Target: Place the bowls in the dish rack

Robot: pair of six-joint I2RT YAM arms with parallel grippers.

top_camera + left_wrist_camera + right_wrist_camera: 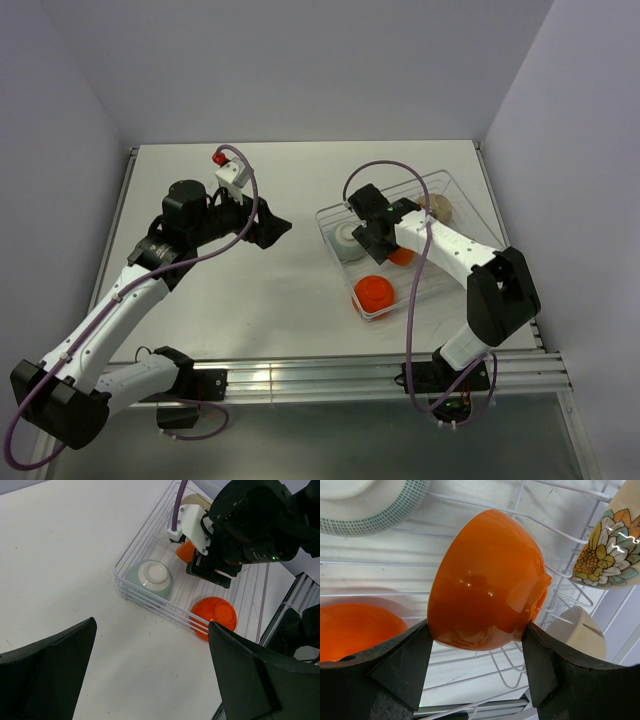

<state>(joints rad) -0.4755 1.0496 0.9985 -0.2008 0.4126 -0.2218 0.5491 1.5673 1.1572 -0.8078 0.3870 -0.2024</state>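
Observation:
The dish rack (451,183), a tray of thin white wires, stands right of centre. My right gripper (476,630) is shut on an orange bowl (485,585), tilted on its side just above the rack's wires (540,665). The top view shows this held bowl (402,256) mid-rack. In the rack lie a pale green bowl (150,578) upside down, a second orange bowl (216,616) upside down at the near corner, and a cream bowl (438,208) at the back. My left gripper (152,675) hangs open over bare table left of the rack, holding nothing.
A flower-patterned bowl (607,545) leans in the rack just right of the held one. A small white and red mount is fixed on top of the left gripper. Metal rails (330,375) run along the table's near edge. Walls close in on three sides.

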